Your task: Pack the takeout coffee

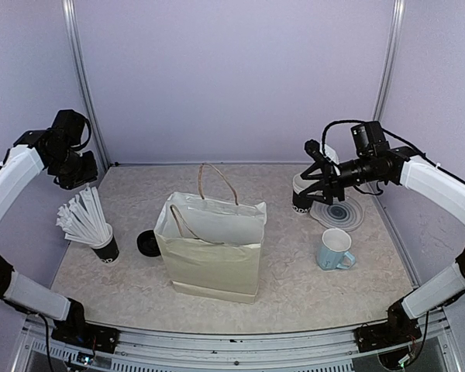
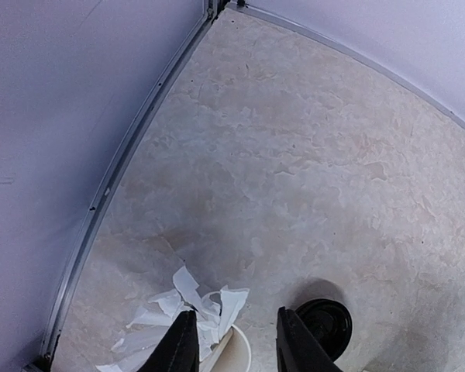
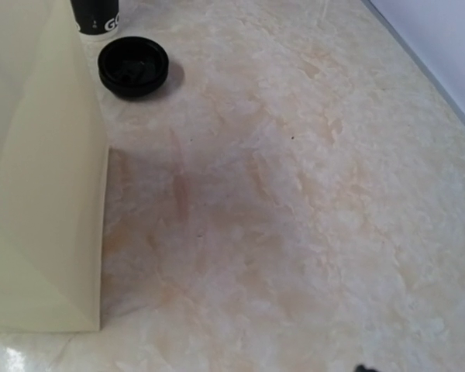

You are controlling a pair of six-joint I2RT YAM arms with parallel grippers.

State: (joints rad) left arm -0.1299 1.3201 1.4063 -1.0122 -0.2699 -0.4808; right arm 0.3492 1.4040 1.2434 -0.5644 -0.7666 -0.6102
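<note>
Over the far-left corner of the table (image 1: 294,294), well above it: left gripper (image 2: 234,345), with fingers (image 2: 180,347) parted and nothing between. Directly beneath, near the left edge, a black cup of white sticks (image 1: 101,236). Just beside it toward the middle, a loose black lid (image 1: 148,242), flat on the table.

Toward the far-right corner: right gripper (image 1: 310,188), well above the table, higher than the takeout cup (image 1: 300,206). Part open, but impossible to tell whether clamped on it or not, with the fingers missing from the right wrist view. Upright there, the takeout cup, top hidden behind the gripper, touching or just beside a grey ringed disc (image 1: 341,213). Closer to the near edge, a light-blue mug (image 1: 335,250).

Mid-table, a cream paper bag (image 1: 213,260), upright, mouth open. Open tabletop from bag to far edge and along the right edge past the mug. Tighter on the left, between bag and lid.

White lettering on the takeout cup, too small to read. "GO" legible on the cup of white sticks in the right wrist view, the rest cut off at the frame's top.
</note>
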